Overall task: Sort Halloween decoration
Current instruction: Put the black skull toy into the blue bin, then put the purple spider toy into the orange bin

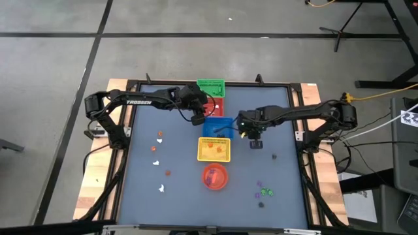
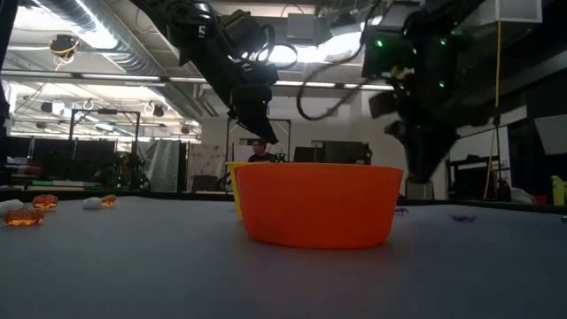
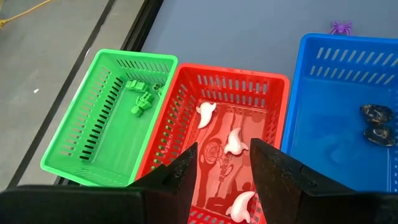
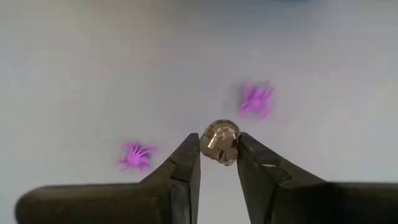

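My right gripper [image 4: 219,155] hangs over the blue-grey table right of the blue basket [image 1: 219,126], shut on a small dark shiny trinket [image 4: 221,140]. Two purple spider trinkets [image 4: 256,99] lie on the table below it. My left gripper [image 3: 224,165] hovers open over the red basket [image 3: 249,106] and holds nothing. White ghost trinkets [image 3: 235,142] lie in the red basket, green ones [image 3: 142,102] in the green basket [image 3: 93,143], and dark ones [image 3: 376,121] in the blue basket [image 3: 336,106]. My right gripper pinches the dark trinket by its two sides [image 4: 214,144] between the tips of its two fingers. The fingers come from above and point down. The trinket is lifted clear of the table.
The yellow basket [image 1: 214,149] and the red-orange bowl [image 1: 215,176] stand in the table's middle. Orange and white trinkets [image 1: 157,149] are scattered on the left. Purple, green and dark ones [image 1: 264,191] lie at the near right. A person [image 2: 258,152] shows in the room behind.
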`<state>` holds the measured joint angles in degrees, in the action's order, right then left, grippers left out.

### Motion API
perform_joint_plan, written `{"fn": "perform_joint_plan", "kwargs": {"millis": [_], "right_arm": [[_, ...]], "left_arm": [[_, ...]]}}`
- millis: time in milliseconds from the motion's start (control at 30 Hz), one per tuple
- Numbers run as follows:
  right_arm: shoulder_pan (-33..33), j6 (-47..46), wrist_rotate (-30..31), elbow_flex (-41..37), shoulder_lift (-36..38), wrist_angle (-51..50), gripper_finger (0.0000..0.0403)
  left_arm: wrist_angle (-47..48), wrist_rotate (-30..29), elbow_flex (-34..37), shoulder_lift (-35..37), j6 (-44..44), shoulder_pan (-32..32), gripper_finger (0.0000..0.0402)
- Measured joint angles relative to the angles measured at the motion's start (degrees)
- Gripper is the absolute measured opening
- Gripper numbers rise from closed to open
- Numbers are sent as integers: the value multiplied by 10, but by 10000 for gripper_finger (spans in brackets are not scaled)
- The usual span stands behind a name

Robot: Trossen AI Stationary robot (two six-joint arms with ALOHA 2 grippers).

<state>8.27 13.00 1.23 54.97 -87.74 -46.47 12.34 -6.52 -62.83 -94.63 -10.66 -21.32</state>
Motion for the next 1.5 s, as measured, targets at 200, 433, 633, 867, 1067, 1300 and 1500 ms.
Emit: {"fn": "perform_joint_plan", "kwargs": {"millis": [200, 433, 633, 867, 1067, 1300, 1500], "right_arm": [[0, 27, 3, 28, 0, 68, 86], [0, 59, 3, 26, 0, 178, 87], [0, 59, 3, 26, 0, 244, 87], [0, 55, 3, 26, 1, 296, 88], [0, 55, 3, 26, 1, 301, 115], [0, 54, 13, 26, 1, 301, 201], [0, 53, 80, 26, 1, 300, 253]], "left_arm": [[0, 0, 0, 0, 0, 0, 132], [0, 0, 0, 0, 0, 0, 132], [0, 0, 0, 0, 0, 0, 132], [0, 0, 0, 0, 0, 0, 132], [0, 0, 0, 0, 0, 0, 132], [0, 0, 0, 0, 0, 0, 132], [0, 0, 0, 0, 0, 0, 132]]}}
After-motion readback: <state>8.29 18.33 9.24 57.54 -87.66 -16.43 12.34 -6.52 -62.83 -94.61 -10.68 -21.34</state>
